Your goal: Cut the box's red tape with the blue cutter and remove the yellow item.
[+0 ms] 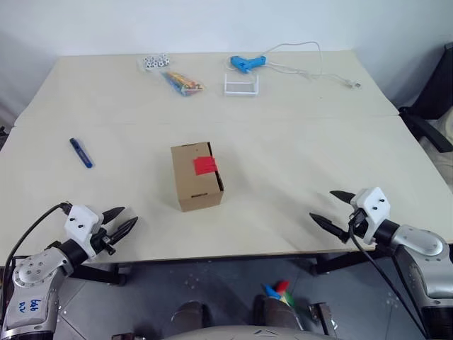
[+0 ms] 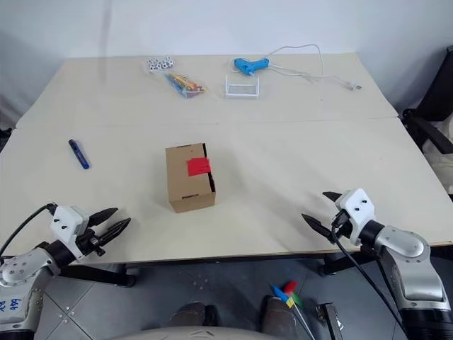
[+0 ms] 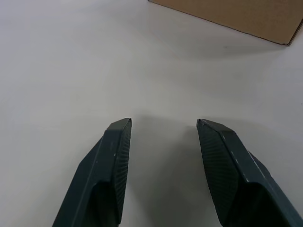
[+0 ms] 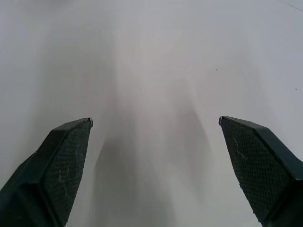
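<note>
The small brown box (image 1: pixel 196 176) stands in the middle of the table with the red tape (image 1: pixel 205 165) across its top flap seam. The blue cutter (image 1: pixel 81 153) lies on the table to the left of the box. My left gripper (image 1: pixel 122 220) hovers open near the table's front left edge, well short of the cutter; a corner of the box (image 3: pixel 236 19) is ahead of its fingers. Open wide over bare tabletop at the front right is my right gripper (image 1: pixel 327 208). The yellow item is hidden.
At the table's far side lie a light blue glue gun (image 1: pixel 247 64) with a white cord (image 1: pixel 311 67), a small white frame (image 1: pixel 241 86), a clear bag of coloured sticks (image 1: pixel 181 82) and several small white pieces (image 1: pixel 154 62). A dark chair (image 1: pixel 432 113) stands at the right.
</note>
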Controlling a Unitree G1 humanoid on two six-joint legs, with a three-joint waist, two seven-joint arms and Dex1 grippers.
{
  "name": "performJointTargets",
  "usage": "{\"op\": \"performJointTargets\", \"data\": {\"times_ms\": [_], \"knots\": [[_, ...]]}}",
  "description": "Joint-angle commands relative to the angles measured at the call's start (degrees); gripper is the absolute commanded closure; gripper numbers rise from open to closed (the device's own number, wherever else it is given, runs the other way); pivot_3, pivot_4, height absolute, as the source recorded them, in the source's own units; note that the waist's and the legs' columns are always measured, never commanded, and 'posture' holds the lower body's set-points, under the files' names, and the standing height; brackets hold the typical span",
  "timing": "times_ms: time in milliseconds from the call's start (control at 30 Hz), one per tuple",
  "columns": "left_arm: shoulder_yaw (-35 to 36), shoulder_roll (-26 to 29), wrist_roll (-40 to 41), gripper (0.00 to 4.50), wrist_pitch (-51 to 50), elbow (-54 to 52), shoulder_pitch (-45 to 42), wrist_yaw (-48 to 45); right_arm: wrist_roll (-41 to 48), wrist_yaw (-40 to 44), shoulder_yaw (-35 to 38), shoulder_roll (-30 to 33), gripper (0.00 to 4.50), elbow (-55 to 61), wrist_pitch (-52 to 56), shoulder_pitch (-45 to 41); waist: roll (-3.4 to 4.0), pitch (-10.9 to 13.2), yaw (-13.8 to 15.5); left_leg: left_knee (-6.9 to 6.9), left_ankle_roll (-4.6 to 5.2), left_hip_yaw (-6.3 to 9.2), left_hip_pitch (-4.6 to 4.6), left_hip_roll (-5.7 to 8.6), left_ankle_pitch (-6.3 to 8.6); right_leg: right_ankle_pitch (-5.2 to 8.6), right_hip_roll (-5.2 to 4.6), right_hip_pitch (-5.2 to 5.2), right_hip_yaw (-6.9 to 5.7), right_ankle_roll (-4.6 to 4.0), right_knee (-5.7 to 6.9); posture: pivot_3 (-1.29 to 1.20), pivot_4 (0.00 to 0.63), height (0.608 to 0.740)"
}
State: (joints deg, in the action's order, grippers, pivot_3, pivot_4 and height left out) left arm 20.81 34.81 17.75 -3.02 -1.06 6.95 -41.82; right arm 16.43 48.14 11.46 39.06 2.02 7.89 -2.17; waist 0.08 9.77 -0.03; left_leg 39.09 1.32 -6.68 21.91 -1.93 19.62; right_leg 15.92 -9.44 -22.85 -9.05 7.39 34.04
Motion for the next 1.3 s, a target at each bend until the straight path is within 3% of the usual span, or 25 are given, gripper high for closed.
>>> {"op": "performJointTargets", "data": {"times_ms": [33, 300, 533, 567, 667, 833, 1033, 1067, 1300], "knots": [[-0.01, -0.22, -0.03, 2.17, 1.22, -0.03, -0.67, 0.51, -0.03, -0.13, 0.49, 0.76, 0.00, 0.18, 0.01, -0.82, 0.00, 0.00, -0.02, 0.00, 0.00, 0.00, 0.00, 0.00, 0.00, 0.00, 0.00, 0.00, 0.00, 0.00, 0.00, 0.00, 0.150, 0.740], [-1.10, 0.56, 0.59, 2.17, -5.26, -1.01, -2.10, 2.12, 0.59, -1.44, 0.98, 0.31, 0.00, 1.58, 1.94, -1.26, 0.00, 0.00, 0.00, 0.00, 0.00, -0.05, -0.03, 0.00, 0.00, 0.00, 0.00, 0.01, 0.00, 0.00, 0.05, 0.00, 0.150, 0.740], [-4.16, 1.89, -2.45, 2.17, -8.08, -1.94, -4.05, 2.95, 0.57, -7.05, -0.94, -0.06, 0.00, 9.70, 13.16, -1.73, 0.02, 0.00, 0.10, 0.00, -0.01, -0.03, -0.40, -0.02, 0.00, 0.00, -0.02, 0.27, 0.10, 0.00, 0.14, 0.00, 0.150, 0.740], [-3.83, 1.94, -0.77, 2.35, -7.20, -1.04, -5.07, 0.95, 2.64, -6.40, -1.22, -0.27, 0.00, 11.51, 15.58, -2.04, 0.02, 0.00, 0.07, 0.01, -0.01, -0.03, -0.43, -0.04, 0.00, 0.00, -0.02, 0.28, 0.12, 0.00, 0.14, 0.00, 0.150, 0.740], [-3.57, 2.05, -0.02, 3.00, -6.78, 2.82, -9.48, 0.33, 7.29, -6.63, -1.52, -0.90, 0.59, 15.80, 22.99, -3.25, 0.01, 0.01, -0.01, 0.01, -0.01, -0.06, -0.44, -0.30, 0.00, 0.00, -0.03, 0.26, 0.13, -0.01, 0.16, 0.00, 0.150, 0.740], [-6.09, 2.58, 0.42, 4.49, -10.26, 9.99, -18.53, -2.75, 10.28, -7.03, -3.93, -0.68, 2.27, 23.70, 29.49, -3.53, 0.00, 0.01, 0.18, 0.01, 0.00, -0.06, -0.42, -0.05, 0.02, 0.00, -0.03, 0.22, 0.09, 0.00, 0.28, 0.00, 0.150, 0.740], [-12.05, -0.08, 2.21, 4.50, -13.96, 15.43, -28.30, -10.10, 9.75, -12.05, -11.83, -3.45, 4.28, 28.91, 37.51, -8.37, -0.03, 0.02, -0.09, 0.01, -0.01, -0.10, -0.41, 0.01, 0.03, -0.01, -0.03, 0.18, 0.04, 0.02, 0.32, 0.00, 0.150, 0.740], [-13.03, -0.35, 2.21, 4.50, -14.69, 14.90, -28.51, -11.07, 9.62, -12.41, -13.11, -3.72, 4.47, 28.55, 39.00, -10.09, -0.03, 0.02, -0.20, 0.00, -0.01, -0.12, -0.41, 0.02, 0.03, -0.01, -0.03, 0.16, 0.04, 0.02, 0.37, 0.00, 0.150, 0.740], [-16.14, -1.66, 2.58, 4.50, -17.50, 15.10, -31.57, -14.19, 8.23, -13.54, -20.93, -7.96, 4.47, 24.22, 42.55, -20.75, -0.08, 0.05, -0.36, 0.01, -0.06, -0.21, -0.41, -0.01, 0.02, -0.01, 0.00, 0.04, 0.02, 0.02, 0.48, 0.00, 0.150, 0.740]]}}
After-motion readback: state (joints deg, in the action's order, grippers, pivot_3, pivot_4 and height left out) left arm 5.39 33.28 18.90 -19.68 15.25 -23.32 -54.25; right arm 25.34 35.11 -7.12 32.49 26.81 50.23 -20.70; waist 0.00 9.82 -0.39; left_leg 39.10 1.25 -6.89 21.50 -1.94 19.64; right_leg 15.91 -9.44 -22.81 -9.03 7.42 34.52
